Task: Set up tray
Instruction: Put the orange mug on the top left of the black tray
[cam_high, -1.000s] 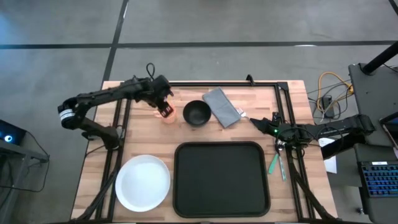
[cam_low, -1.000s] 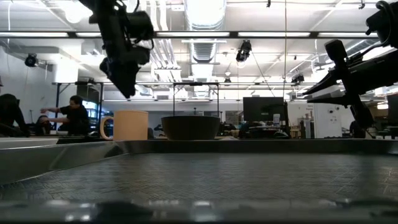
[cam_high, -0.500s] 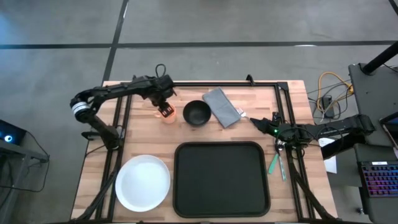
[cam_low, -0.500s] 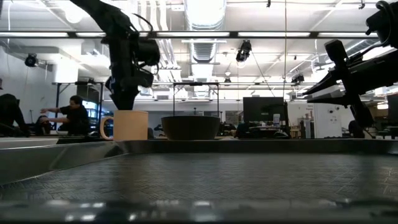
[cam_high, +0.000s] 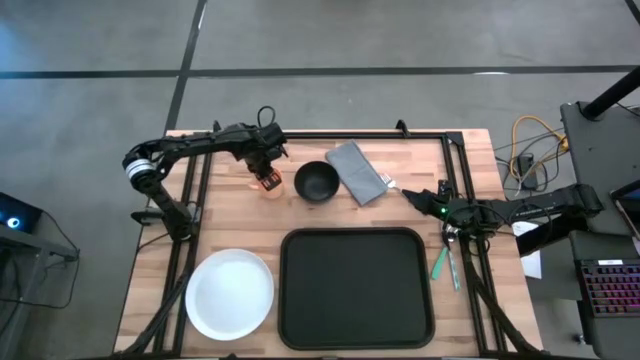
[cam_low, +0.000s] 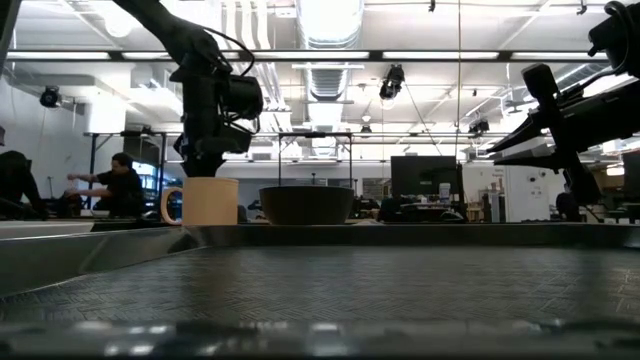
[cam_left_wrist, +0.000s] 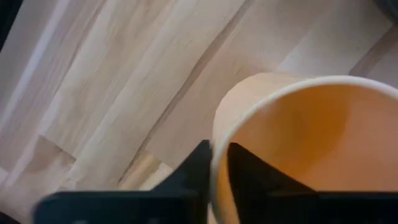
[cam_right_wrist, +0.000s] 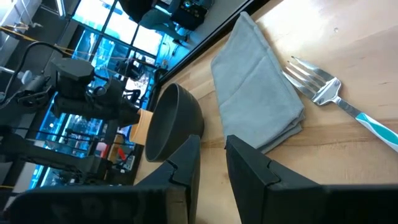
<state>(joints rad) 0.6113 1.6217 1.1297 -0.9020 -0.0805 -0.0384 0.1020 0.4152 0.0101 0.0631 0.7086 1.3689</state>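
Note:
A tan cup (cam_high: 271, 184) stands upright on the wooden table left of a black bowl (cam_high: 316, 182). My left gripper (cam_high: 265, 174) is above the cup, shut on its rim; the low view shows the gripper (cam_low: 205, 165) right over the cup (cam_low: 210, 201). The black tray (cam_high: 355, 288) lies at the near middle with a white plate (cam_high: 230, 292) to its left. A grey napkin (cam_high: 355, 172) and a fork (cam_right_wrist: 323, 93) lie right of the bowl. My right gripper (cam_high: 410, 194) waits near the fork, slightly open, holding nothing. My left gripper has the cup's wall at the rim (cam_left_wrist: 219, 134), one finger (cam_left_wrist: 249, 168) inside the cup and the other finger (cam_left_wrist: 189, 171) outside. The fingers come from above, pointing down. The cup stands upright with its base on the table.
Teal-handled cutlery (cam_high: 441, 262) lies at the table's right edge beside the tray. A black frame rail (cam_high: 360, 135) runs along the far edge. People sit in the room beyond the table in the low view.
My left gripper has come down from above the cup until its fingers reach the cup's rim. The cup has stayed where it stood.

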